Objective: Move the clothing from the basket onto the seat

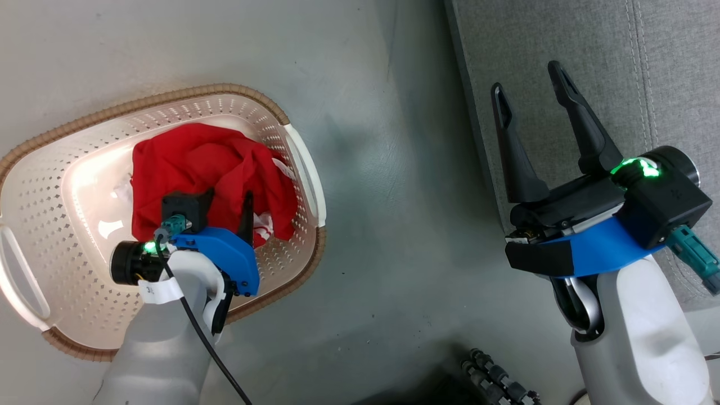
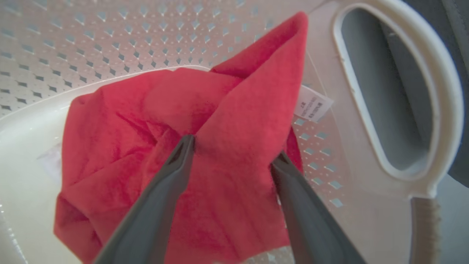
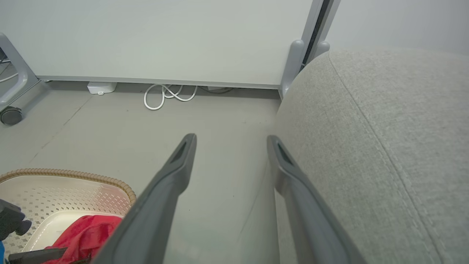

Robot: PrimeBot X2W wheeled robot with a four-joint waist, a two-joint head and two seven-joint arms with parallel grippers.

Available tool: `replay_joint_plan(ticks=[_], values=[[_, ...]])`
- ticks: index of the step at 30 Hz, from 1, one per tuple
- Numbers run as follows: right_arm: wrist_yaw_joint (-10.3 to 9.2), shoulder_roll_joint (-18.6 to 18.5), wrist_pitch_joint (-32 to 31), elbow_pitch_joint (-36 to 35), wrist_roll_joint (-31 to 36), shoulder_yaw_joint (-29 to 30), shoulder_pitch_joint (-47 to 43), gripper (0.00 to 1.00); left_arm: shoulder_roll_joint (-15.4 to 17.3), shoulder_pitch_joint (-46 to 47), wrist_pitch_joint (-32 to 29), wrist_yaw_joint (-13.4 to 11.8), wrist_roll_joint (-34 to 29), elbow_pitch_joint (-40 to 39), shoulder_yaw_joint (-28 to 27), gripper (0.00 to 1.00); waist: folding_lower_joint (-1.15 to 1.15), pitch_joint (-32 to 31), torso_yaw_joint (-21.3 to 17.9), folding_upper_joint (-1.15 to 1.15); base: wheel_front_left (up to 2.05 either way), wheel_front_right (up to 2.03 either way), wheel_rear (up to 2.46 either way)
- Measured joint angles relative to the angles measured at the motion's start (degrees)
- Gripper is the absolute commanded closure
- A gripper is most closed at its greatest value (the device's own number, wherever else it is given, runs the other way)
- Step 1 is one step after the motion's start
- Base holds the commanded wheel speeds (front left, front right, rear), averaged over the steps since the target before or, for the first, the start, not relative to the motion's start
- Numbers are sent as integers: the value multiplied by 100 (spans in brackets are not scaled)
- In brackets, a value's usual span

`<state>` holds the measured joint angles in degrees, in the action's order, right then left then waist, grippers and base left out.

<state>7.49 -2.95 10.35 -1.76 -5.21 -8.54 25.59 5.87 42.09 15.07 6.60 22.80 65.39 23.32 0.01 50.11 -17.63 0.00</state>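
Observation:
The red clothing (image 1: 202, 169) lies crumpled in the cream perforated basket (image 1: 50, 185), which stands on the floor at the left of the head view. My left gripper (image 1: 228, 205) reaches down into the basket. Its open fingers straddle a raised fold of the clothing (image 2: 227, 121), with the tips pressed into the fabric and my left gripper (image 2: 233, 149) spread wide. A white label (image 2: 311, 108) shows beside the fold. My right gripper (image 1: 527, 79) hangs open and empty over the front edge of the grey seat (image 1: 664, 73). In the right wrist view, my right gripper (image 3: 231, 140) has the seat (image 3: 384, 146) to its right.
Grey floor (image 1: 394, 197) separates the basket from the seat. A white panel (image 3: 165, 36) stands beyond, with a looped white cable (image 3: 165, 96), a small white box (image 3: 100, 87) and a caster wheel (image 3: 11, 115) at its foot. A dark ribbed hose (image 1: 495, 377) lies near my base.

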Motion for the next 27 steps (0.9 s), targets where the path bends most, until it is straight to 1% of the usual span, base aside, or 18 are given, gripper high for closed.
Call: replay_joint_plan(ticks=[5,6,7,8,20,27], values=[[0,0,8,41,-1,-2,0,0,-63,132,-73,-33,118,458,-46,0,0,14,0,0,0,0,0],[0,0,10,42,-3,-7,0,0,-70,146,-138,-51,141,521,-46,27,0,9,4,0,0,0,0],[0,0,12,44,-7,-9,0,0,-80,154,-158,-49,142,558,-38,75,0,4,8,0,0,0,0],[0,0,12,47,-8,-12,0,0,-91,167,-179,-48,144,588,-32,100,-1,-1,13,0,0,0,0],[0,0,5,59,2,-3,2,0,-143,261,-183,48,258,733,101,100,0,-71,76,0,0,0,0],[0,0,-1,68,4,-22,3,0,-165,266,-135,52,349,772,164,100,0,-112,110,0,0,0,0]])
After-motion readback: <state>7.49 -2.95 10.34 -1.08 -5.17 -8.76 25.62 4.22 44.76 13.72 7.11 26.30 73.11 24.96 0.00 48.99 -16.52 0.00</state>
